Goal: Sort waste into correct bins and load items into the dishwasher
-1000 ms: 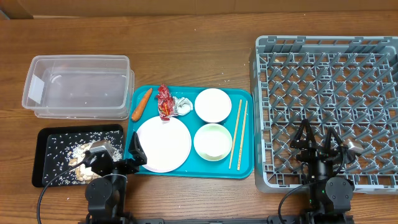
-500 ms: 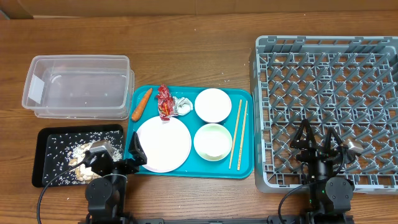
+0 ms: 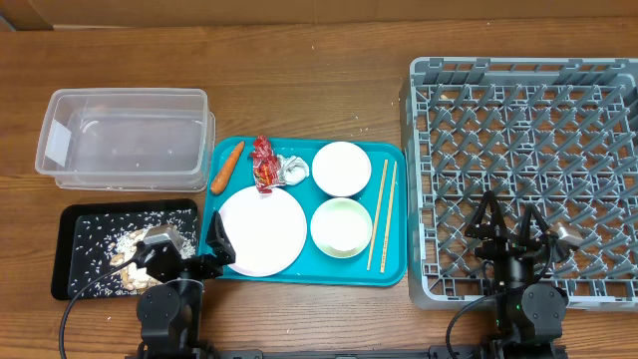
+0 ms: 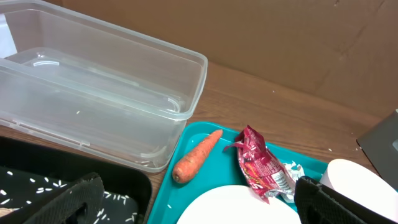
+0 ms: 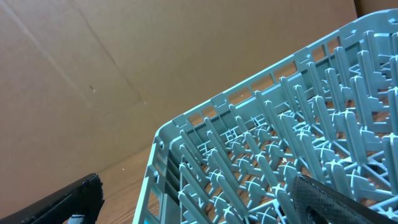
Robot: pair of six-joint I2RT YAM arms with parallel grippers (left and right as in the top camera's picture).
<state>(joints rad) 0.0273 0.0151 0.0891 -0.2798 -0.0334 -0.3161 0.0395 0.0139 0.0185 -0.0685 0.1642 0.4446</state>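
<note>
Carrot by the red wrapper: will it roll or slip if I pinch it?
Probably rigid, so the carrot should hold shape. Its round, tapered body may roll on the smooth teal tray or squirt toward the thin tip. Likely light, being small.

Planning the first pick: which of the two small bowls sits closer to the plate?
The front bowl, on the robot's side, right beside the plate; the rear bowl sits next to the tissue ball.

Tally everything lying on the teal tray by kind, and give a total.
White bowls: 2
White plate: 1
Chopsticks: 2
Carrot: 1
Red wrapper: 1
White tissue: 1
Total: 8
</note>
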